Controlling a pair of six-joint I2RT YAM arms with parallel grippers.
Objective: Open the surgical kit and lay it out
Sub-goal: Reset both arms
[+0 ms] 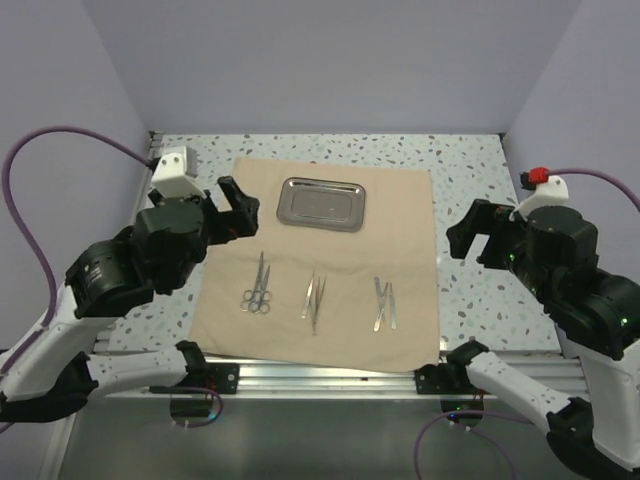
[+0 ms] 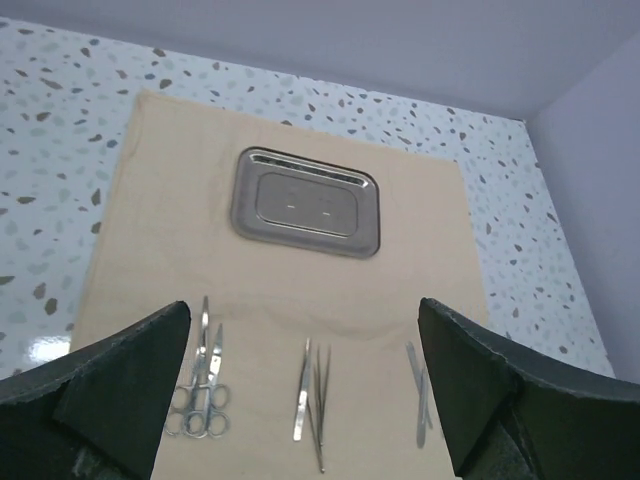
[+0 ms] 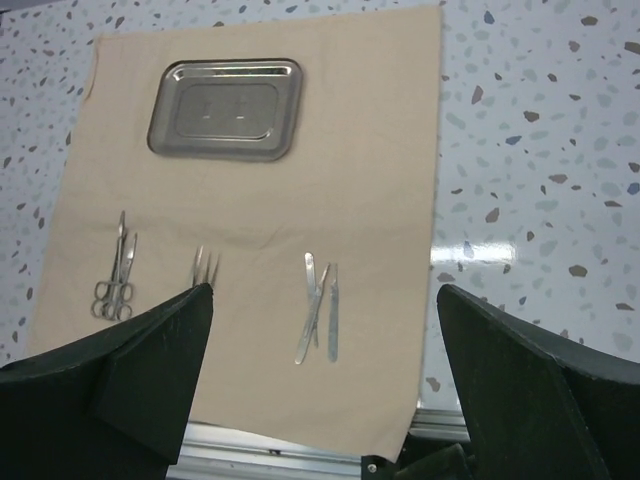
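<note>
Tan cloth wrap (image 1: 340, 335) spread flat on the speckled table (image 1: 470, 165); shiny rectangular steel tray (image 1: 321, 203) at its far middle; silver scissors (image 1: 258, 287), scalpels (image 1: 314, 299) and tweezers (image 1: 383, 304) rowed near. Left gripper (image 1: 238, 210) and right gripper (image 1: 473, 236) hover beside it, jaws apart, empty. Risk: a low pass could snag the cloth and scatter the instruments.

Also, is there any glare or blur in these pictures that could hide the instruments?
Top external: even light, sharp; the scissors on the cloth read clearly. Left wrist: small glare on the table, left of the cloth. Right wrist: brighter glare on the table, right of the cloth; the tray shines but is not washed out.
</note>
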